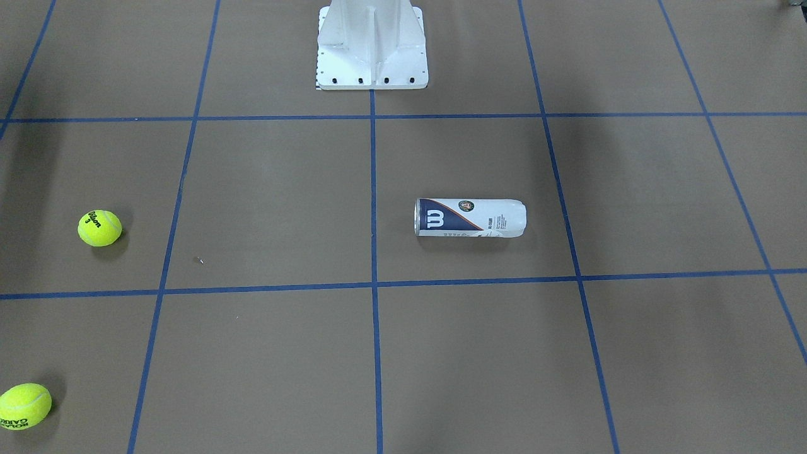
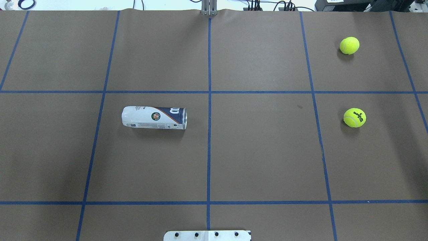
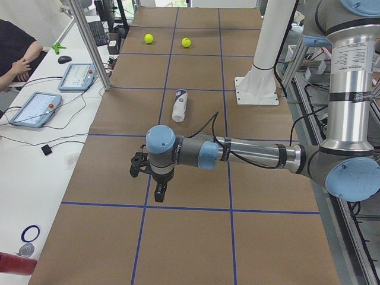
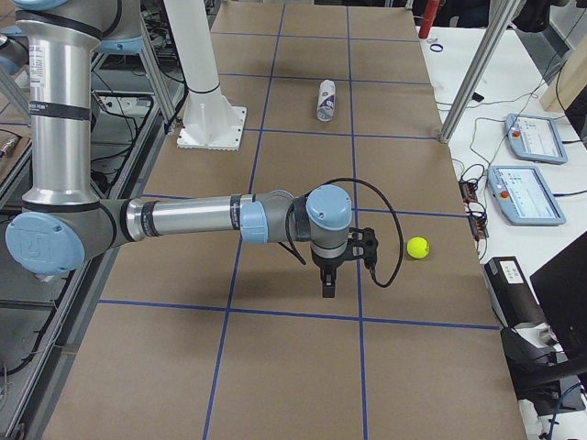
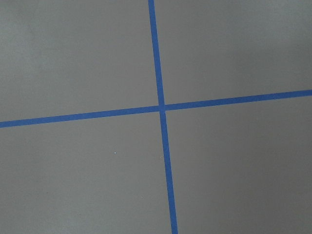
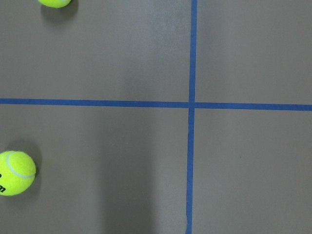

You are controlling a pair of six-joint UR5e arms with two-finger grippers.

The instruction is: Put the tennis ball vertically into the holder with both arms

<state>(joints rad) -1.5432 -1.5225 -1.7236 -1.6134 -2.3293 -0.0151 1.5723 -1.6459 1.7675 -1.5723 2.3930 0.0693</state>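
Observation:
The holder (image 2: 153,117) lies on its side on the brown table, left of the centre line; it also shows in the front view (image 1: 470,218) and both side views (image 3: 179,105) (image 4: 325,99). Two yellow tennis balls (image 2: 354,117) (image 2: 349,45) rest far to the right, and both show in the front view (image 1: 99,227) (image 1: 24,406) and the right wrist view (image 6: 17,172) (image 6: 54,2). My left gripper (image 3: 160,193) hangs over the table's left end, far from the holder. My right gripper (image 4: 328,284) hangs near one ball (image 4: 418,247). I cannot tell whether either is open or shut.
The white bolted pedestal base (image 1: 372,44) stands at the robot's edge of the table. Blue tape lines grid the table. Control tablets (image 3: 35,107) (image 4: 523,192) and cables lie on the side bench, where a person (image 3: 15,47) sits.

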